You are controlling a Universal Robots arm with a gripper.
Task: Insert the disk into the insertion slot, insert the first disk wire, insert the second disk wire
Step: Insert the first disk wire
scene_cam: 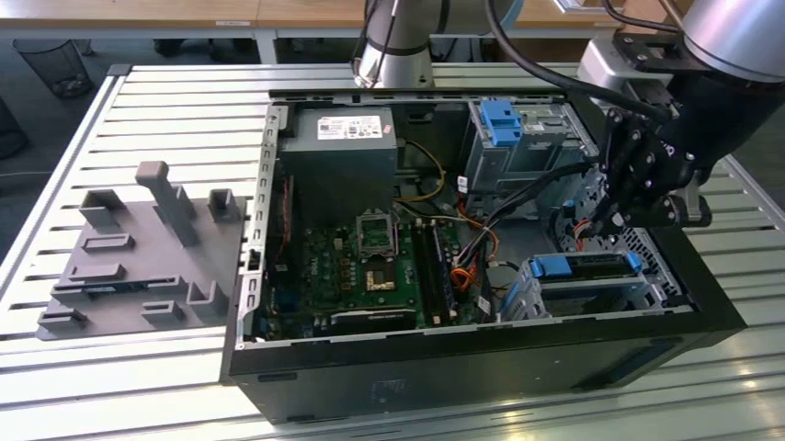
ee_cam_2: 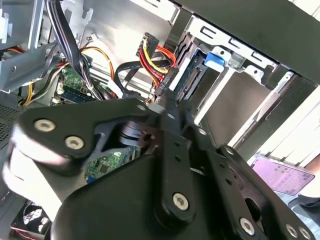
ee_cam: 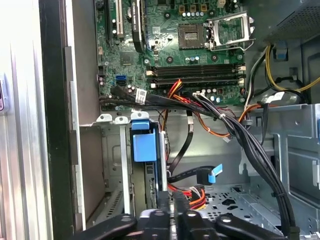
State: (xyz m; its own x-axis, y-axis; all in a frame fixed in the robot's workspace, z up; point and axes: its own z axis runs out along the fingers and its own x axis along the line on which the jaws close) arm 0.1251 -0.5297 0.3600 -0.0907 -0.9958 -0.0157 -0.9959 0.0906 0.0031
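The disk (scene_cam: 586, 267), framed by its blue carrier, sits inside the insertion slot (scene_cam: 530, 299), a silver perforated cage at the case's front corner on the exterior view's right. In both wrist views the disk (ee_cam: 145, 146) (ee_cam_2: 196, 70) stands edge-on in the cage. My gripper (scene_cam: 608, 225) hangs just behind the disk's rear edge. Its fingertips (ee_cam: 162, 202) are pressed close together on the plug of a red, yellow and black disk wire (ee_cam_2: 156, 54), right at the disk's back. A black wire with a blue plug (ee_cam: 212, 175) lies loose beside it.
A taller grey bay with a blue bracket (scene_cam: 503, 124) stands behind my arm. Thick black cable bundles (ee_cam: 235, 130) cross the case above the slot. The motherboard (scene_cam: 368, 266) and power supply (scene_cam: 337, 156) fill the case's other half. A grey fixture (scene_cam: 142, 248) rests on the slatted table.
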